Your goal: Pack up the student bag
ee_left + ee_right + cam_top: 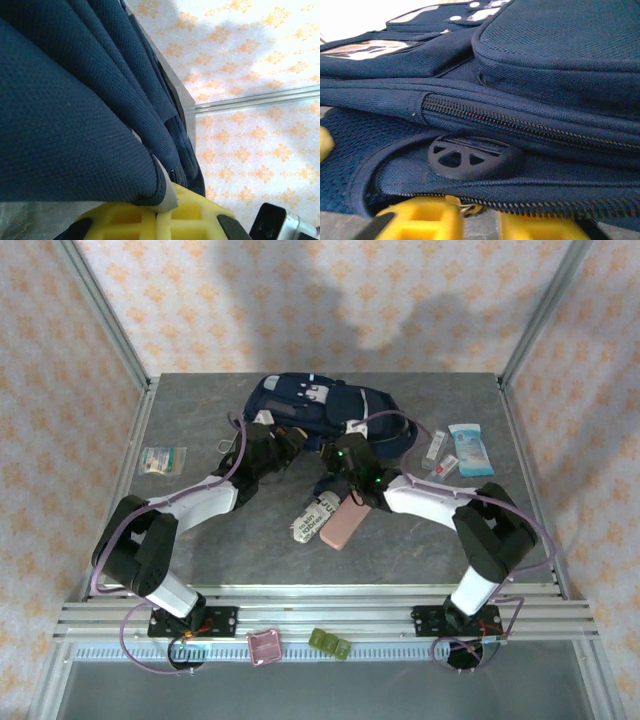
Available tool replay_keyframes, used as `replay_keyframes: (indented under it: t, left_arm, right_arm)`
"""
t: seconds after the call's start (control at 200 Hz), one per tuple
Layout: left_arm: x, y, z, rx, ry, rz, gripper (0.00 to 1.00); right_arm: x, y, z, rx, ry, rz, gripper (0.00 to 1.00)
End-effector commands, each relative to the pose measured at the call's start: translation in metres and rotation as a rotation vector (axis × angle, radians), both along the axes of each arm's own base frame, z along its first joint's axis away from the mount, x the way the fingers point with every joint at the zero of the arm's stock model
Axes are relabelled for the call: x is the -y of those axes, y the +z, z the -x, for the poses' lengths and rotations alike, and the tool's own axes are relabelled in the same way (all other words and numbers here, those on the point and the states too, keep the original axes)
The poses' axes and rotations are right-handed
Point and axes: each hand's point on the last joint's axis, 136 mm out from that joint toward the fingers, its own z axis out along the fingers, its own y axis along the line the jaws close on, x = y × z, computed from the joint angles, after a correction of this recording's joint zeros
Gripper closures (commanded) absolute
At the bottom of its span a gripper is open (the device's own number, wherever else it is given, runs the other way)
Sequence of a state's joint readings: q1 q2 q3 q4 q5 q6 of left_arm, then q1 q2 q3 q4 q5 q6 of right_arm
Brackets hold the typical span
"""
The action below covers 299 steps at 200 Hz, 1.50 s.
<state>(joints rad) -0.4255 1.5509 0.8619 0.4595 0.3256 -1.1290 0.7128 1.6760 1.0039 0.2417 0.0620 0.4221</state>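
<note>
Bag pos: student bag (pixel 322 408) flat on table (pixel 200 540), far centre | L: left gripper (pixel 158 216) clenched on bag fabric edge | R: right gripper (pixel 482 221) jaws narrowly apart at zip pull (pixel 464 208), grip unclear

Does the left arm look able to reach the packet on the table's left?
Probably not yet: the left gripper is shut on bag fabric. Once it lets go, the way to the packet looks free.
</note>
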Motion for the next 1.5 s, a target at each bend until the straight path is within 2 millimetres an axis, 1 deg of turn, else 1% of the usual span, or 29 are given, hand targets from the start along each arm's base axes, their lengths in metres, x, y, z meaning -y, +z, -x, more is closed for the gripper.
replay_keyframes:
  t: [0.0, 0.01, 0.085, 0.16, 0.21, 0.235, 0.28, 0.45, 0.511, 0.556, 0.796, 0.836, 0.871, 0.976, 1.061, 1.141, 1.281, 1.306, 1.331, 1.356, 1.371, 1.386, 1.406, 1.441, 1.492]
  left_arm:
    - [0.02, 0.073, -0.002, 0.193, -0.068, 0.107, 1.0]
    - [0.019, 0.072, -0.002, 0.192, -0.067, 0.106, 1.0]
    - [0.016, 0.072, -0.003, 0.194, -0.057, 0.094, 1.0]
    - [0.012, 0.07, -0.005, 0.194, -0.042, 0.081, 1.0]
    - [0.006, 0.066, -0.006, 0.19, -0.021, 0.064, 1.0]
    - [0.003, 0.065, -0.006, 0.19, -0.012, 0.057, 1.0]
    - [-0.002, 0.062, -0.007, 0.186, 0.003, 0.039, 1.0]
    - [-0.016, 0.044, -0.011, 0.166, 0.026, -0.045, 1.0]
    - [-0.019, 0.039, -0.011, 0.161, 0.029, -0.066, 1.0]
    - [-0.02, 0.034, -0.012, 0.155, 0.031, -0.084, 1.0]
    - [-0.038, 0.01, -0.018, 0.129, 0.06, -0.176, 1.0]
    - [-0.04, 0.006, -0.02, 0.128, 0.056, -0.194, 1.0]
    - [-0.039, 0.004, -0.023, 0.128, 0.045, -0.206, 1.0]
    - [-0.034, -0.003, -0.033, 0.135, 0.012, -0.256, 1.0]
    - [-0.034, -0.005, -0.045, 0.149, 0.001, -0.306, 1.0]
    - [-0.036, -0.01, -0.058, 0.155, 0.001, -0.352, 1.0]
    - [-0.048, -0.019, -0.081, 0.14, 0.035, -0.403, 1.0]
    - [-0.05, -0.017, -0.084, 0.144, 0.049, -0.408, 1.0]
    - [-0.053, -0.016, -0.086, 0.145, 0.06, -0.408, 0.93]
    - [-0.053, -0.014, -0.086, 0.15, 0.065, -0.403, 0.82]
    - [-0.053, -0.013, -0.086, 0.152, 0.067, -0.397, 0.74]
    - [-0.053, -0.011, -0.086, 0.154, 0.068, -0.389, 0.68]
    - [-0.052, -0.008, -0.084, 0.158, 0.065, -0.376, 0.61]
    - [-0.048, -0.005, -0.08, 0.161, 0.052, -0.344, 0.53]
    - [-0.043, -0.002, -0.07, 0.159, 0.027, -0.293, 0.48]
  right_arm:
    - [0.007, 0.015, -0.019, 0.053, -0.084, -0.003, 0.97]
    - [0.007, 0.015, -0.02, 0.05, -0.086, -0.002, 1.0]
    - [0.012, 0.01, -0.019, 0.033, -0.091, 0.002, 1.0]
    - [0.018, 0.005, -0.011, 0.009, -0.077, -0.001, 1.0]
    - [0.023, 0.001, -0.004, -0.01, -0.058, -0.005, 1.0]
    - [0.027, -0.005, 0.002, -0.027, -0.052, 0.002, 1.0]
    - [0.031, -0.01, 0.011, -0.048, -0.024, -0.001, 1.0]
    - [0.054, -0.039, 0.043, -0.188, 0.05, 0.032, 1.0]
    - [0.065, -0.045, 0.049, -0.213, 0.036, 0.063, 1.0]
    - [0.078, -0.049, 0.05, -0.225, 0.005, 0.087, 1.0]
    - [0.15, -0.074, 0.048, -0.333, -0.151, 0.145, 1.0]
    - [0.157, -0.075, 0.05, -0.338, -0.158, 0.163, 1.0]
    - [0.157, -0.074, 0.051, -0.334, -0.146, 0.175, 1.0]
    - [0.147, -0.07, 0.059, -0.338, -0.076, 0.168, 1.0]
    - [0.131, -0.061, 0.066, -0.328, -0.008, 0.167, 1.0]
    - [0.107, -0.054, 0.075, -0.321, 0.075, 0.169, 1.0]
    - [0.053, -0.045, 0.091, -0.327, 0.231, 0.099, 1.0]
    - [0.044, -0.044, 0.092, -0.327, 0.252, 0.078, 1.0]
    - [0.034, -0.041, 0.092, -0.322, 0.27, 0.052, 1.0]
    - [0.025, -0.04, 0.092, -0.316, 0.285, 0.029, 1.0]
    - [0.021, -0.038, 0.091, -0.313, 0.29, 0.012, 1.0]
    - [0.016, -0.037, 0.09, -0.31, 0.296, -0.003, 1.0]
    - [0.01, -0.035, 0.087, -0.306, 0.304, -0.028, 1.0]
    - [0.002, -0.034, 0.084, -0.309, 0.311, -0.06, 1.0]
    - [-0.009, -0.032, 0.078, -0.311, 0.322, -0.095, 1.0]
